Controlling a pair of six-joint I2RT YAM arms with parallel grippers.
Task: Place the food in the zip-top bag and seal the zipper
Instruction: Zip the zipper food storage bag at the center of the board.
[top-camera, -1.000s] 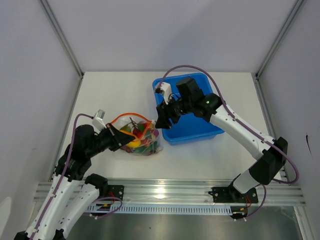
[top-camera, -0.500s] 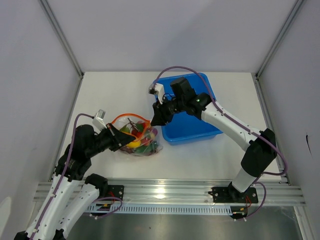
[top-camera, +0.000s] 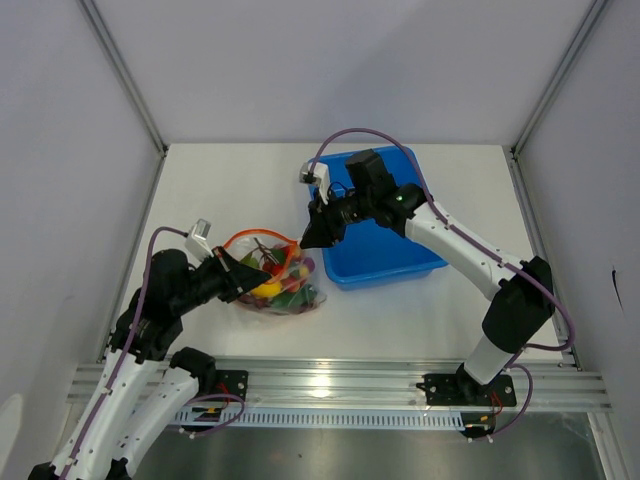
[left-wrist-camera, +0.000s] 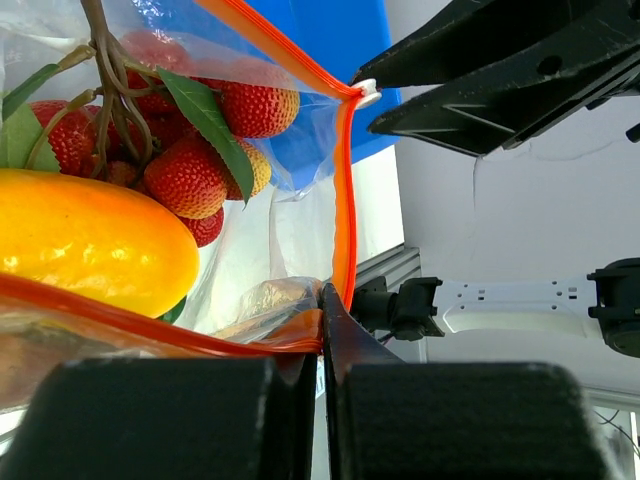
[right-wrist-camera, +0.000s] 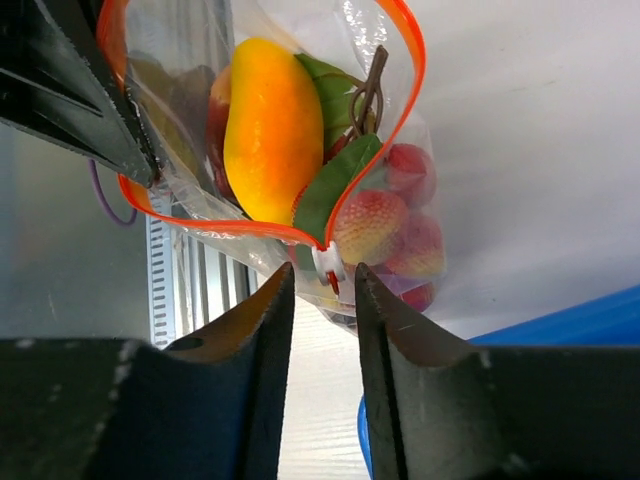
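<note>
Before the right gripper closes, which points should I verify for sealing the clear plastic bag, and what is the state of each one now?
1. Anchor: left gripper shut on the thin orange-red zipper strip: ok.
2. Aim: right gripper centred on the small white slider: ok.
3. Slider clamped: not ok, jaws apart.
4. Food inside the clear crinkly plastic bag, yellow-orange fruit and red fruits: ok.
5. Strip free of the green leaf: cannot tell.
6. Mouth sealed: not ok, wide open.
</note>
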